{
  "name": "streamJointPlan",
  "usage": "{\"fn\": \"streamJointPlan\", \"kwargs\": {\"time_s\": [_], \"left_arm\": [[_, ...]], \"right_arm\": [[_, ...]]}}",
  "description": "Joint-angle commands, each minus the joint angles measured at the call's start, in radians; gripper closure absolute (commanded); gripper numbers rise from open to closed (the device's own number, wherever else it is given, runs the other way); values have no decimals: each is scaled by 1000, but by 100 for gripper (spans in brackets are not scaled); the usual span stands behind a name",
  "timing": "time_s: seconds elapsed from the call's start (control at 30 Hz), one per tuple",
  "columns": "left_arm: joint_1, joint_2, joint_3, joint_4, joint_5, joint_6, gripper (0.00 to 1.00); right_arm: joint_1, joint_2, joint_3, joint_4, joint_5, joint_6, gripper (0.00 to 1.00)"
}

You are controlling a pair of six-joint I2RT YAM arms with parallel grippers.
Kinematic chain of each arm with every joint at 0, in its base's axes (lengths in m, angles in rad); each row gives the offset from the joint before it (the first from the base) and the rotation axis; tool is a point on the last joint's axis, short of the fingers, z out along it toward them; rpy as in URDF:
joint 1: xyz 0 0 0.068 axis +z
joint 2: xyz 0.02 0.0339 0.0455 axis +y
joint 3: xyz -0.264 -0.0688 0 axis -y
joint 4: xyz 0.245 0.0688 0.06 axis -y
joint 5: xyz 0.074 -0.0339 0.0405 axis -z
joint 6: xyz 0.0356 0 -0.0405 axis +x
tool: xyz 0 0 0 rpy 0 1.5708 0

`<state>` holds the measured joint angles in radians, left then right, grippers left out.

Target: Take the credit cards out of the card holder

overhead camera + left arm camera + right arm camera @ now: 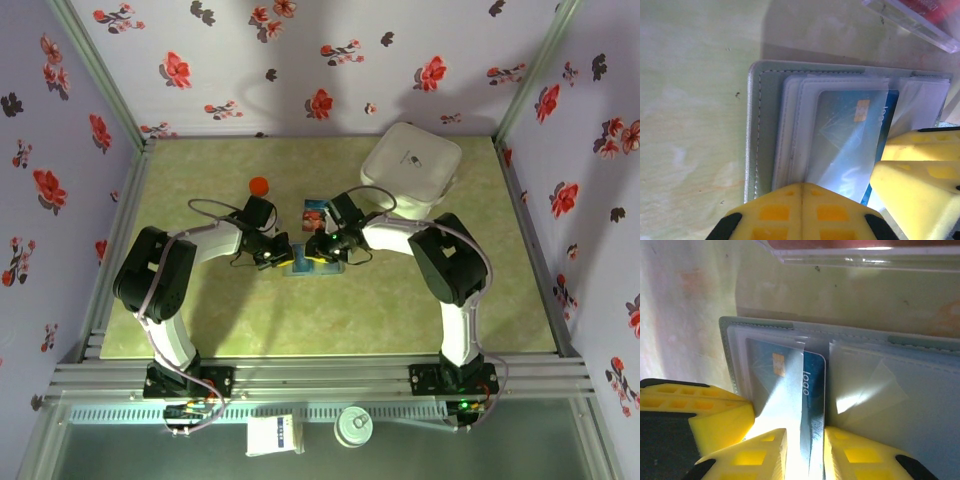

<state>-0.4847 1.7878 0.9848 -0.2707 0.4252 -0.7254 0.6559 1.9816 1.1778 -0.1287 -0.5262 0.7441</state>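
The card holder (300, 268) lies open and flat on the table (200, 310), and both arms reach in to it from either side. The left end effector (285, 254) is at the holder's left side; in the left wrist view its yellow fingers (775, 212) are pressed fully together with nothing between them, their tips lying over the near edge of the holder (757, 130). The right end effector (326, 256) is over the holder's middle. In the right wrist view its jaws stand only narrowly apart and are still open around the near part of a blue credit card (812, 380), which runs down between the two yellow fingers (765, 452). That card sits partly under a clear sleeve on the holder's left panel, its edge showing past the sleeve toward the centre fold; the left wrist view shows the same card (850, 135) with a small orange mark, under the glossy plastic. A clear plastic box (314, 212) with a red and blue item inside lies just beyond the holder's far edge. A large white rounded case (410, 165) stands well beyond the holder, to its right, and a small orange round object (259, 185) sits beyond it to the left.
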Motion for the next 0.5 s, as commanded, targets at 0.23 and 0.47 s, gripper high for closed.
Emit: {"fn": "streamJointPlan", "kwargs": {"time_s": [0.23, 0.47], "left_arm": [[-3, 15, 6, -36, -25, 19, 100], [-3, 16, 7, -34, -24, 20, 100]], "right_arm": [[-19, -43, -88, 190, -88, 114, 81], [-30, -45, -110, 226, -89, 139, 84]]}}
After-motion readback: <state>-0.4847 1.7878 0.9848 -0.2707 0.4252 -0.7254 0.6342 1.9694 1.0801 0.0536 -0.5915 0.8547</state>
